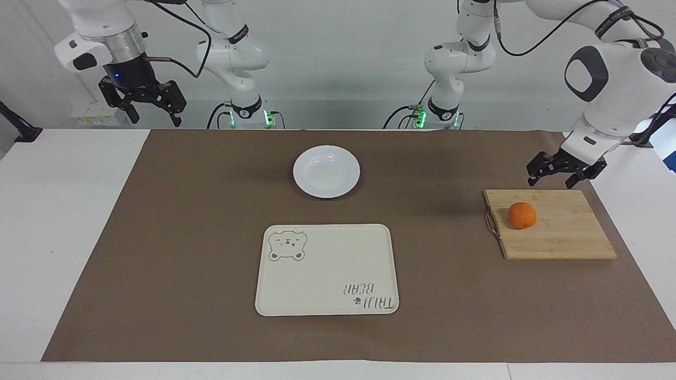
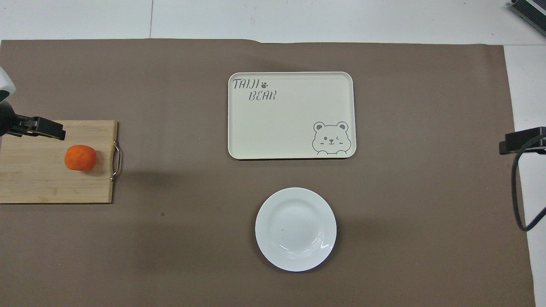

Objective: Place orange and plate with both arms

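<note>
Though both arms share the job, the orange (image 1: 522, 215) is the item on which the coming move turns. It sits on a bamboo cutting board (image 1: 560, 237) at the left arm's end of the table, toward the board's end with the metal handle (image 1: 492, 224), and being round it has no long axis to line up with.

Left gripper (image 1: 564, 173): empty, fingers spread, high over the board's side farther from the robots, not touching the fruit. The orange lies below it, slightly back toward the robots and a little toward the table's middle; in the overhead view a fingertip shows just beside the fruit. This arm is by far the nearer, so the pick is judged to be its work: a reach down and slightly back.

Plate (image 1: 326, 171): white, empty, on the brown mat (image 1: 185, 237) at mid-table, nearer the robots than the cream bear tray (image 1: 326, 269), also empty.

Right gripper (image 1: 150, 108): empty, fingers spread, waiting raised over its own end of the table, well apart from plate and tray.
</note>
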`<move>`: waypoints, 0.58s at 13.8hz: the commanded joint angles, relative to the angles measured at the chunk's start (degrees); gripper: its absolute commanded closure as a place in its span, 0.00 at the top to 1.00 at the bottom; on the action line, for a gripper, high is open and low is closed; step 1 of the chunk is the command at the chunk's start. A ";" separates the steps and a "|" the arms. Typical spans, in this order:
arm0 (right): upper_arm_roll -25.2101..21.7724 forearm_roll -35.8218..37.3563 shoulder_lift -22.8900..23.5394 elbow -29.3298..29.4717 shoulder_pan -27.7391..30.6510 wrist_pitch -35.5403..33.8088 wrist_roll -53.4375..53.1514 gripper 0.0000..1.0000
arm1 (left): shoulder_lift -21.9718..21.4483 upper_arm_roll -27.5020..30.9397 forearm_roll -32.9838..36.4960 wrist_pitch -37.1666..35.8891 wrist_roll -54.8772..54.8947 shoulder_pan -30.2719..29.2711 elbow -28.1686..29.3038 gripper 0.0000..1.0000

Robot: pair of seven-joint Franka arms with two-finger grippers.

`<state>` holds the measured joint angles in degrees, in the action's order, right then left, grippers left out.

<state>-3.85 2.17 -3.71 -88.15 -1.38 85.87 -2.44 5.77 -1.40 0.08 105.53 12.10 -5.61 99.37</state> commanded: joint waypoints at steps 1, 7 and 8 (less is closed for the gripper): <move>0.33 0.64 -0.77 -0.45 0.42 -0.53 0.86 1.00 | -0.42 -0.36 0.44 7.13 1.61 -1.42 6.60 1.00; 0.33 0.64 -0.77 -0.45 0.42 -0.53 0.86 1.00 | 3.54 -0.45 -0.78 18.03 3.37 -3.97 14.61 1.00; 0.33 0.64 -0.77 -0.45 0.42 -0.53 0.86 1.00 | 3.54 -0.45 -2.79 19.79 3.37 -4.15 16.19 1.00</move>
<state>-3.85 2.17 -3.72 -88.15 -1.38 85.87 -2.44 10.46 -1.34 -0.51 121.64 14.98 -8.78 111.79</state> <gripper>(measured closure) 0.000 0.000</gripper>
